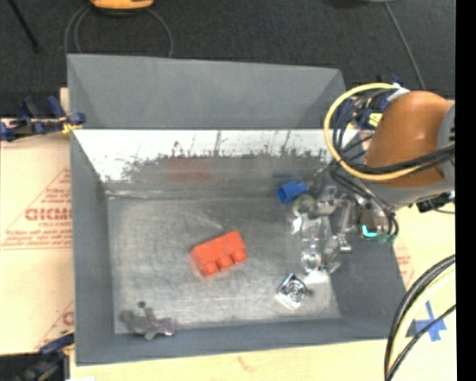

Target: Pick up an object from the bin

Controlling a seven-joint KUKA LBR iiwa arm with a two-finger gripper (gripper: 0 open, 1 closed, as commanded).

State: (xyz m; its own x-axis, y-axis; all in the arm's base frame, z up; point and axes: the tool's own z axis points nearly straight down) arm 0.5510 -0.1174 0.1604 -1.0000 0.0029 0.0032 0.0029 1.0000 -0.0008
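Silvery scrap [292,291] lies on the floor of the bin [222,101], toward its front right, with the gripper [314,265] low and just beside it. Whether the jaws are apart or together I cannot tell. Nothing looks lifted, so the pick seems not yet done: grasping and raising remain. An orange block [219,254], a blue piece [290,190] and a grey figure [147,322] lie apart.

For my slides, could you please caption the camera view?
Gripper at the right of the grey bin, by a small silvery object; red brick at centre.
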